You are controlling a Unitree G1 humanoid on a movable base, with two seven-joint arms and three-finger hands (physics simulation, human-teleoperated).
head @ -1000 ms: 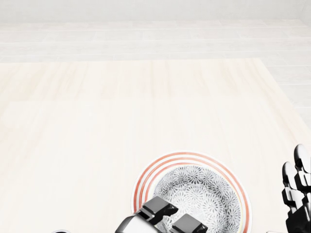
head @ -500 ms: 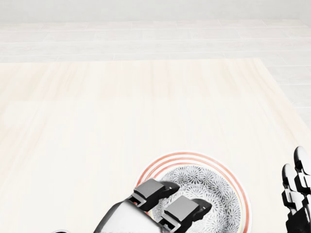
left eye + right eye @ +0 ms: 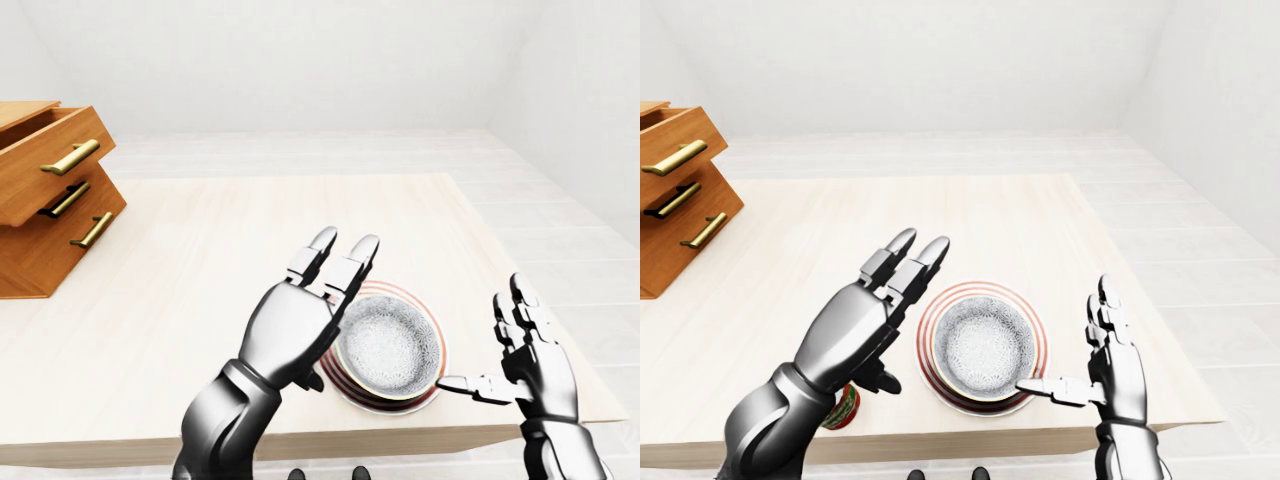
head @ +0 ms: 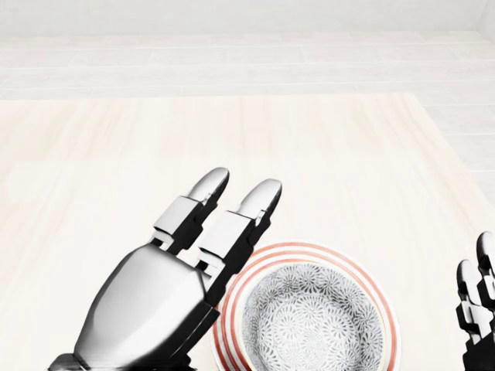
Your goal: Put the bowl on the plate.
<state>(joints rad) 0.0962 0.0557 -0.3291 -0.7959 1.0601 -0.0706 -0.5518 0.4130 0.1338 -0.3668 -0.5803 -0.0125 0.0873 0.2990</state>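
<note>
The grey patterned bowl point(image 4: 309, 323) sits upright inside the red-ringed plate point(image 4: 309, 250), near the table's bottom edge in the head view. My left hand point(image 3: 905, 310) is raised just left of the plate with its fingers point(image 4: 255, 202) stretched out. It is open, holds nothing and hides part of the plate's left rim. To the right of the plate my right hand point(image 3: 485, 340) stands open, fingers up. Its thumb points at the plate's lower right rim and stays apart from it.
A wooden drawer chest point(image 3: 50, 190) with brass handles stands at the table's left, its top drawer pulled out. A small red and green object point(image 3: 845, 408) lies under my left forearm near the table's point(image 3: 200, 230) bottom edge. The table ends close beyond my right hand.
My left hand has lifted off the bowl's lower left rim and moved up and left, its fingers straightening. The bowl stays on the plate. My right hand has barely moved in the view.
</note>
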